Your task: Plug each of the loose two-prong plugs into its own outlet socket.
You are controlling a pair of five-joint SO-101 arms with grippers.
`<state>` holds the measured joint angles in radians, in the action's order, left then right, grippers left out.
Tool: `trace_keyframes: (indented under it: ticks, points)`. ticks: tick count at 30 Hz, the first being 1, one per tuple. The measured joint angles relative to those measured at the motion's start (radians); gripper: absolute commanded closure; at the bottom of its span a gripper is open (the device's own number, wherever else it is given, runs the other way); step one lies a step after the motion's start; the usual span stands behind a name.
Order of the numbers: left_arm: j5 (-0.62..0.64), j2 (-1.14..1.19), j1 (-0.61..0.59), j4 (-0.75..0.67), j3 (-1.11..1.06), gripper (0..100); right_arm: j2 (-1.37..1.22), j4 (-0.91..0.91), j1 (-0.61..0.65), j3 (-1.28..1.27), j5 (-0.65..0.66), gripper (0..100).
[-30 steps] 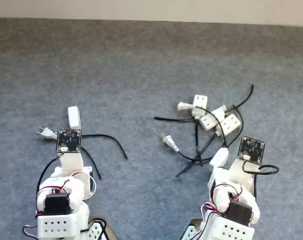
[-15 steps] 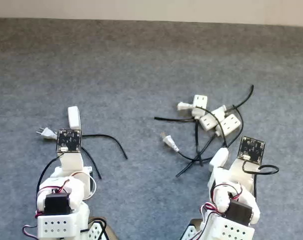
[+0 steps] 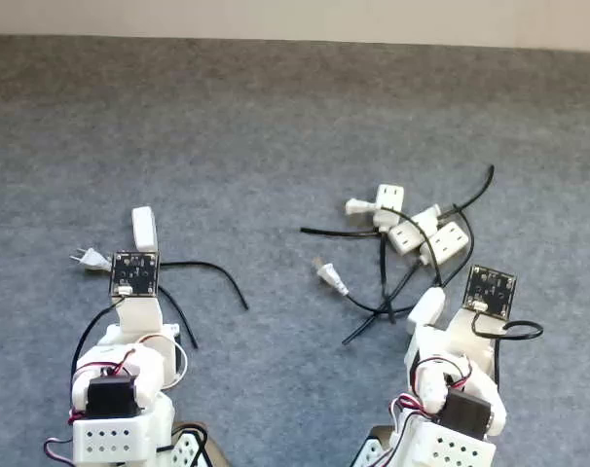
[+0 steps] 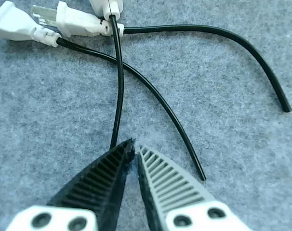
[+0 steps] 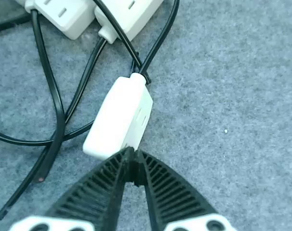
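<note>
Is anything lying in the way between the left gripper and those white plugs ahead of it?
Only black cords lie between the left gripper and the white plugs; one runs right up to the gripper. Nothing else blocks the way.

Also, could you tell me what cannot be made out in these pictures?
- Right wrist view: two outlet sockets run off the picture's edge.
- Left wrist view: a white connector is cut off by the edge.
- High view: in the socket cluster, crossing cords and small size hide which slots are filled.
</note>
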<state>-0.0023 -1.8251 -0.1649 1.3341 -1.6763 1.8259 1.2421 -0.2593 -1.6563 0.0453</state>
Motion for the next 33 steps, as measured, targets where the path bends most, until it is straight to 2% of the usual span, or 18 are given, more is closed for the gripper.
trace_keyframes:
  ticks: [6,9,13,16,19,22,27,33]
  points:
    - [0.0,0.0,0.0,0.0,0.0,99,0.0,-0.003,0.097,0.0,0.0,99.2]
    - [0.0,0.0,0.0,0.0,0.0,99,0.0,-0.084,0.126,0.0,0.0,98.2]
    - [0.0,0.0,0.0,0.0,0.0,99,0.0,-0.284,0.12,0.0,0.021,84.5]
    - [0.0,0.0,0.0,0.0,0.0,99,0.0,-0.351,0.126,0.023,0.002,73.6]
    - [0.0,0.0,0.0,0.0,0.0,99,0.0,-0.368,0.137,0.143,-0.1,72.9]
    - [0.0,0.0,0.0,0.0,0.0,99,-0.014,-0.374,0.196,0.279,-0.138,73.5]
    - [0.0,0.0,0.0,0.0,0.0,99,-0.264,-0.379,0.293,0.46,-0.15,73.5]
    - [0.0,0.0,0.0,0.0,0.0,99,-0.787,-0.381,0.368,0.764,-0.226,73.5]
